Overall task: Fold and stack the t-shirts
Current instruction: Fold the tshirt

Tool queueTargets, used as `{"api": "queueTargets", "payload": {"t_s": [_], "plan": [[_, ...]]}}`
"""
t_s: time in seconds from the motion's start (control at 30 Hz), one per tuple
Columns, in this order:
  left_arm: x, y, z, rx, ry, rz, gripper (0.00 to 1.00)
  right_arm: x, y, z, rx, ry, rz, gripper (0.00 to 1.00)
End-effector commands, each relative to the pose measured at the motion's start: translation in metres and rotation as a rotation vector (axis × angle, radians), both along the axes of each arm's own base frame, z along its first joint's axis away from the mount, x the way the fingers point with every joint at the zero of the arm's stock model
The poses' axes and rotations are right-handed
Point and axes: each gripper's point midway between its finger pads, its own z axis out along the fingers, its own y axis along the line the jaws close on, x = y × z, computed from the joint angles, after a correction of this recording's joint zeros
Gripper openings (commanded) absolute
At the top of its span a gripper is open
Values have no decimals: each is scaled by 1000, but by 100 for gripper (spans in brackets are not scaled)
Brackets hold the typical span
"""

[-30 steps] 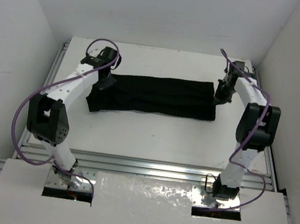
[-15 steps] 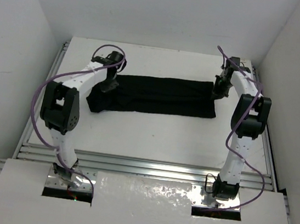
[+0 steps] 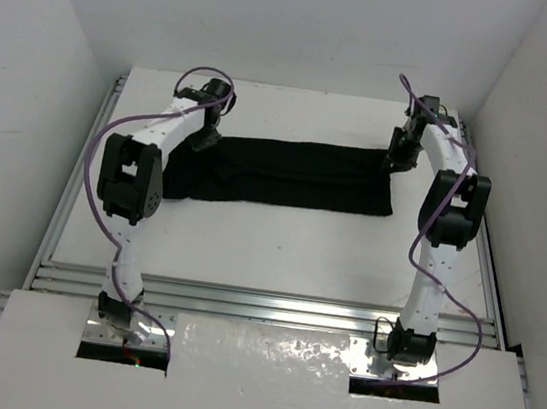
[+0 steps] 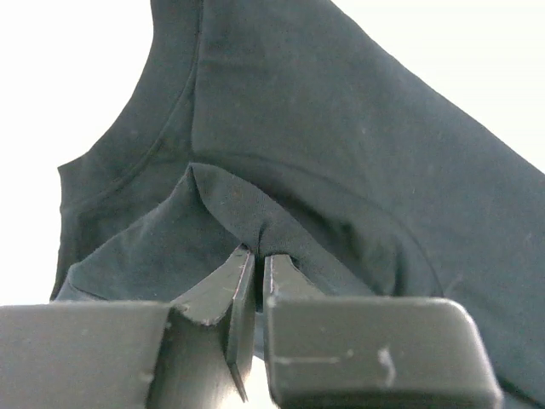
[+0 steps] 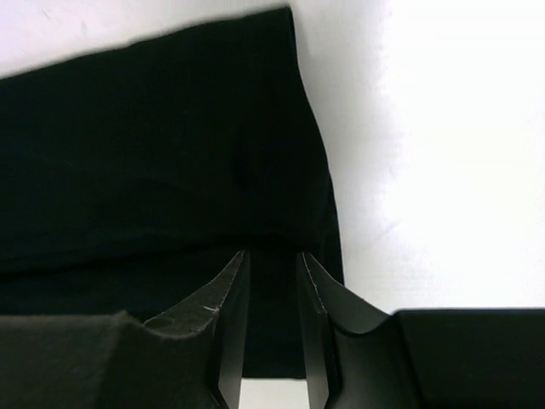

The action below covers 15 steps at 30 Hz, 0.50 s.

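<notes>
**Left tool pinches the black t-shirt, right tool slightly spread at the other end**

In the left wrist view, the left tool (image 4: 255, 257) has its 2 fingers (image 4: 213, 294) pressed together on a small fold of the t-shirt (image 4: 358, 162). The cloth rises in a little peak up to the fingertips. From this peak the dark fabric spreads toward the top and the right of the frame, and a curved seam runs down its upper left part. Beyond the cloth, the upper left corner of the frame is white and overexposed.

In the right wrist view, the right tool (image 5: 271, 256) has its 2 fingers a little apart, with a narrow gap between them. Black cloth shows through this gap, but I cannot tell whether the fingers touch it. The straight right edge of the t-shirt runs from the top center of the frame down to just right of the fingertips. To the right of this edge is the white surface (image 5: 443, 128).

In the top view, the t-shirt is a long black band across the upper middle of the surface. Its left end is under the left tool and its right end is at the right tool. The left end is wider and reaches toward the lower left. Both arms are stretched toward the far side of the surface, each with a purple cable (image 3: 100, 141) along it.
</notes>
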Motion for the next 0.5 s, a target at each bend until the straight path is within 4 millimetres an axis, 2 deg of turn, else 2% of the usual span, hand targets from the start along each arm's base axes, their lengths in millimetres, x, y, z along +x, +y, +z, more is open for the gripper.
{"api": "queueTargets", "payload": {"t_s": [0.0, 0.07, 0.13, 0.23, 0.33, 0.37, 0.4, 0.43, 0.47], "plan": [[13, 18, 0, 37, -8, 41, 0, 17, 4, 13, 24, -48, -1, 31], [15, 19, -11, 33, 10, 49, 1, 19, 3, 14, 24, -55, -7, 34], [17, 21, -17, 29, 18, 54, 18, 22, 9, 18, 59, -68, 2, 35], [19, 23, -29, 32, 34, 61, 28, 26, 23, 33, 117, -118, 37, 34], [21, 33, -35, 32, 47, 96, 29, 21, 56, 52, 243, -173, 116, 33], [20, 37, -37, 38, 58, 108, 30, 11, 79, 51, 333, -180, 178, 32], [24, 40, -32, 41, 44, 116, 30, 6, 88, 75, 358, -237, 191, 33], [25, 43, -27, 51, 36, 120, 31, 2, 98, 84, 390, -273, 212, 34], [27, 47, -20, 74, 25, 127, 40, -10, 123, 80, 432, -292, 271, 36]]}}
